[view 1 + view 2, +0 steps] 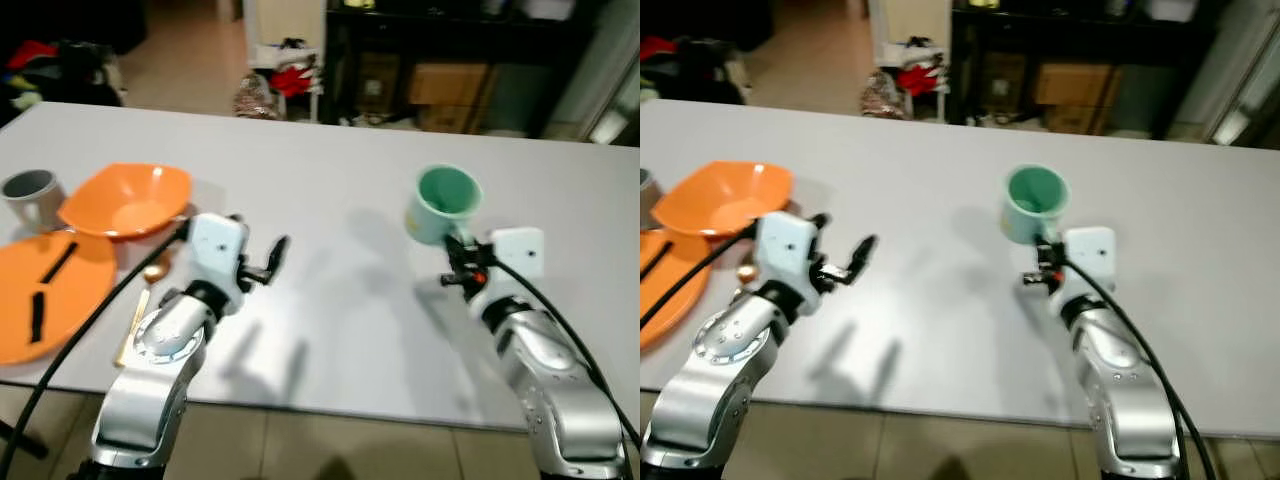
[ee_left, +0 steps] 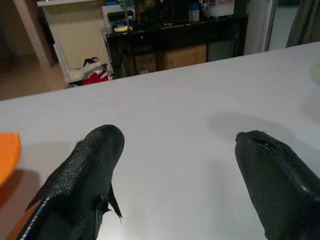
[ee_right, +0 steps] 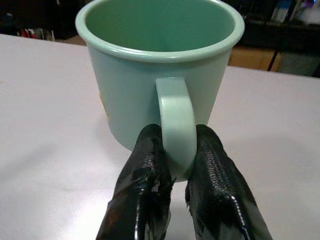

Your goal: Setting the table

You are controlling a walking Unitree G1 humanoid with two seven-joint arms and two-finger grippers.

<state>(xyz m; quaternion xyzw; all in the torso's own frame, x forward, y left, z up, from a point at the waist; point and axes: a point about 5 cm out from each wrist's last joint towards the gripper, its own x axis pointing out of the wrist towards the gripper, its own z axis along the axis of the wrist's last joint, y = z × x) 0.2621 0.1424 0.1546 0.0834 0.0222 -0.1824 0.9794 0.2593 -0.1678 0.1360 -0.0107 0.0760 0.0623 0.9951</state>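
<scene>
Worktop [image 1: 320, 190] first: a broad pale surface with plenty of bare room in the middle and on the right, so the cup has space to land without crowding anything. On the left sit the orange plate [image 1: 45, 290] at the near edge with two short dark strips [image 1: 48, 285] lying on it, the orange bowl [image 1: 130, 200] just behind it, a grey mug [image 1: 30, 195] at the far left, and a spoon [image 1: 140, 300] between the plate and the left arm.

The left gripper [image 1: 275, 255] hovers over bare surface right of the bowl, its jaws released and holding nothing.

The mint-green mug [image 1: 445, 200] is right of centre, pinched by its handle [image 3: 176, 125] in the right gripper [image 3: 175, 165], whose jaws are clenched on either side of the loop. It looks lifted and slightly tipped, though I cannot tell for certain whether its base touches.

A handle pinch gives little hold against rotation, so the step likely goes best with a slow, level carry, the rim kept upright, and the base set flat before letting go. Placing it near the plate but apart from the spoon would probably suit the setting.
</scene>
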